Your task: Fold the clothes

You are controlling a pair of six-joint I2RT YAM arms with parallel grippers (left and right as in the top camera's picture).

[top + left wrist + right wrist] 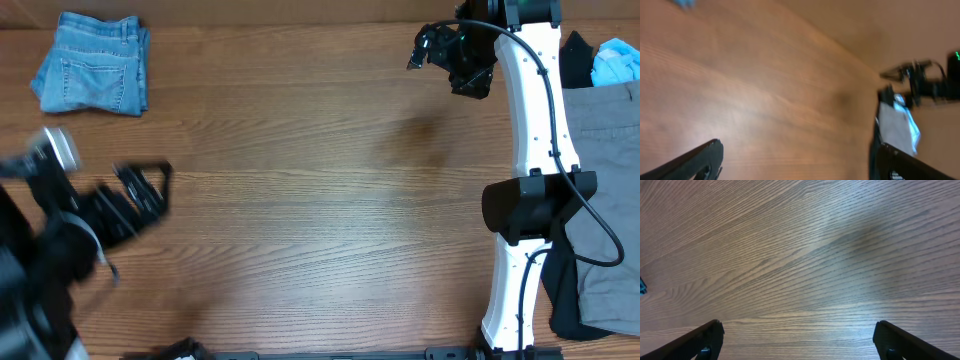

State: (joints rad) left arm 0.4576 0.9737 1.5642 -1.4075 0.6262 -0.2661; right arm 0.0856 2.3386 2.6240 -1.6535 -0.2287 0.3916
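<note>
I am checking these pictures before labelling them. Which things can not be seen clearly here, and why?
Left gripper: smeared by motion blur, overhead view.
Grey trousers: cut off by the right edge, overhead; the right arm covers part.
Light blue item: cut off at the upper right edge, overhead; its kind is unclear.
Black garment: mostly hidden under the grey trousers, overhead.

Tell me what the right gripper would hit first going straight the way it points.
Probably bare table: the right gripper points down at it, open jaws framing only wood. Depth is unclear.
</note>
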